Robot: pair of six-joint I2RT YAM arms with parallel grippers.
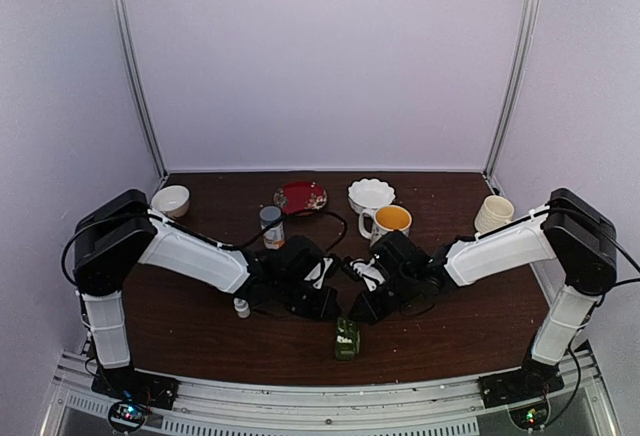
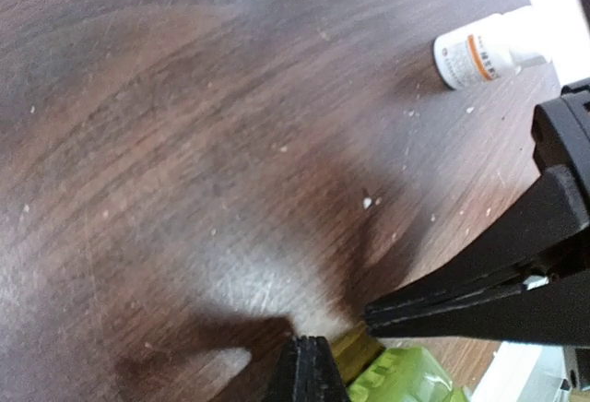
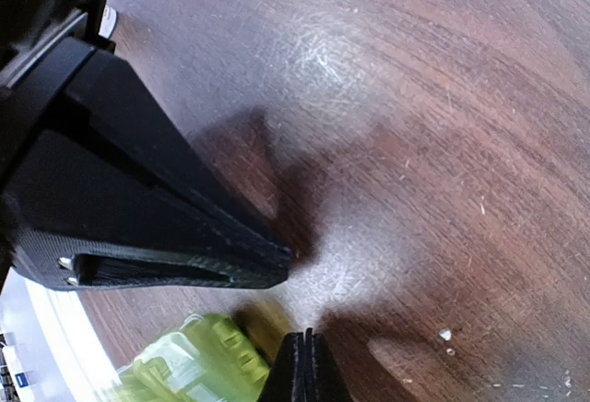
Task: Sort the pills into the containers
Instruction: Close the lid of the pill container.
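The dark-green pill box (image 1: 347,339) lies near the table's front edge, just in front of both grippers. It also shows in the left wrist view (image 2: 398,379) and the right wrist view (image 3: 189,365). My left gripper (image 1: 322,299) and right gripper (image 1: 364,303) hang low over the table centre, tips close together. In the left wrist view my gripper (image 2: 339,326) is closed and empty above bare wood; a tiny white pill (image 2: 367,203) lies beyond it. In the right wrist view my gripper (image 3: 293,299) is closed and empty; a pill (image 3: 445,335) lies to its right.
A small white bottle (image 1: 241,307) stands left of the left gripper and shows in the left wrist view (image 2: 479,56). At the back stand a labelled bottle (image 1: 271,227), a red plate (image 1: 300,196), white bowls (image 1: 370,194) (image 1: 171,200), a mug (image 1: 388,221) and stacked cups (image 1: 493,213).
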